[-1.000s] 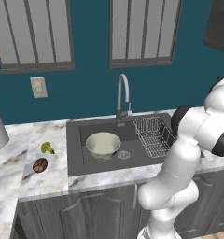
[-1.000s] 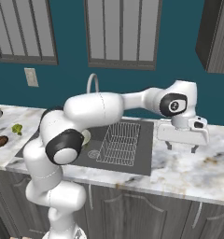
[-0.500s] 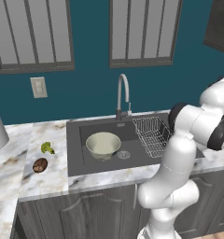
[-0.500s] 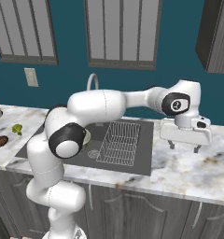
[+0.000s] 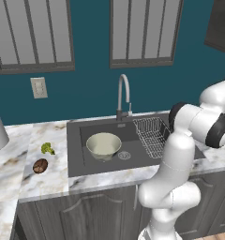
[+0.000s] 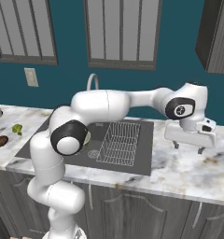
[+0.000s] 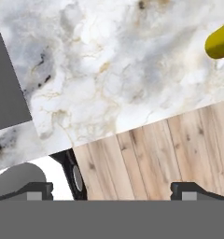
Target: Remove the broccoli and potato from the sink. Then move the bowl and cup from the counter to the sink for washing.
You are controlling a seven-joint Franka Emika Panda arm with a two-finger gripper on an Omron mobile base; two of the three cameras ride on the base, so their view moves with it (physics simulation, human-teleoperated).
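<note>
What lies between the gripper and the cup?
In the hand view, bare marble counter lies between the open gripper and the cup, which sits at the right edge; nothing else is on that stretch.

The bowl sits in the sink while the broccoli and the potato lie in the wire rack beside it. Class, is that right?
Not quite. The bowl does sit in the sink, but the broccoli and the potato lie on the counter left of the sink, not in the wire rack. The left base view shows it.
</note>
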